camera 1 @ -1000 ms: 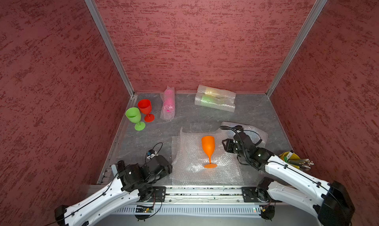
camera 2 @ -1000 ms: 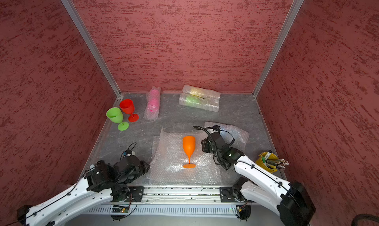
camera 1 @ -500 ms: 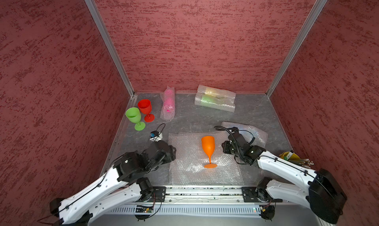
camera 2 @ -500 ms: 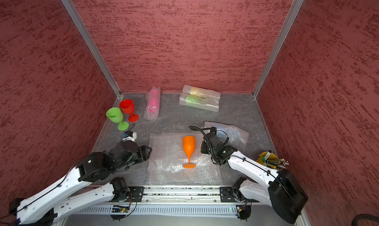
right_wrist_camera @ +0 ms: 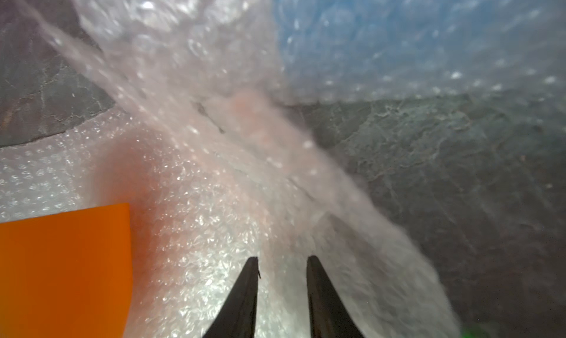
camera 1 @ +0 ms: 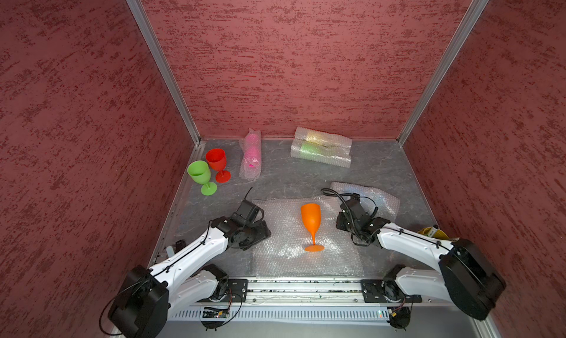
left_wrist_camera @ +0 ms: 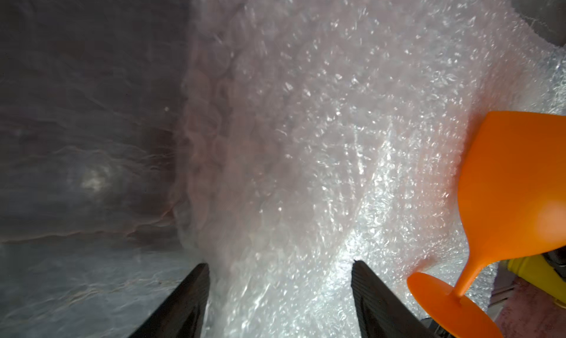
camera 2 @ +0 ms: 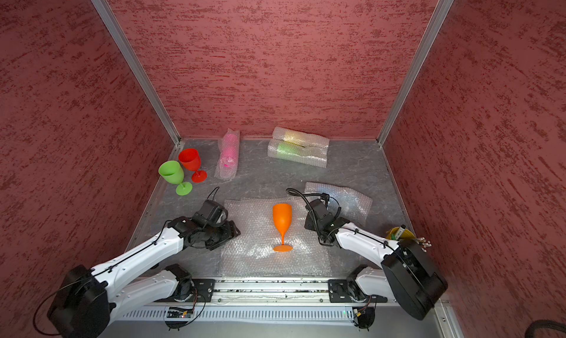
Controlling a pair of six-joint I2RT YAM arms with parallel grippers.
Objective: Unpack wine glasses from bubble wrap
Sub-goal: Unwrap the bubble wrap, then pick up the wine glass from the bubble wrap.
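An orange wine glass (camera 1: 311,218) (camera 2: 282,218) lies on its side on a flat sheet of bubble wrap (camera 1: 284,253) (camera 2: 254,256) at the table's front middle. My left gripper (camera 1: 267,230) (left_wrist_camera: 280,263) is low at the sheet's left edge and wide open, with the edge running between its fingers. My right gripper (camera 1: 338,224) (right_wrist_camera: 281,258) is low over the sheet's right edge, its jaws a narrow gap apart, nothing visibly pinched. The orange glass (left_wrist_camera: 505,183) (right_wrist_camera: 61,269) shows to the side in both wrist views.
A green glass (camera 1: 200,175) and a red glass (camera 1: 217,161) stand unwrapped at the back left. A pink wrapped one (camera 1: 251,154) and two wrapped ones (camera 1: 320,151) lie by the back wall. A bubble wrap sleeve (camera 1: 378,198) showing blue (right_wrist_camera: 428,30) lies behind the right gripper. A yellow cup (camera 1: 432,231) stands at the right.
The sheet's raised left side has dropped flat. My left arm has reached forward and right to the sheet's left edge. The right gripper has shifted slightly toward the orange glass.
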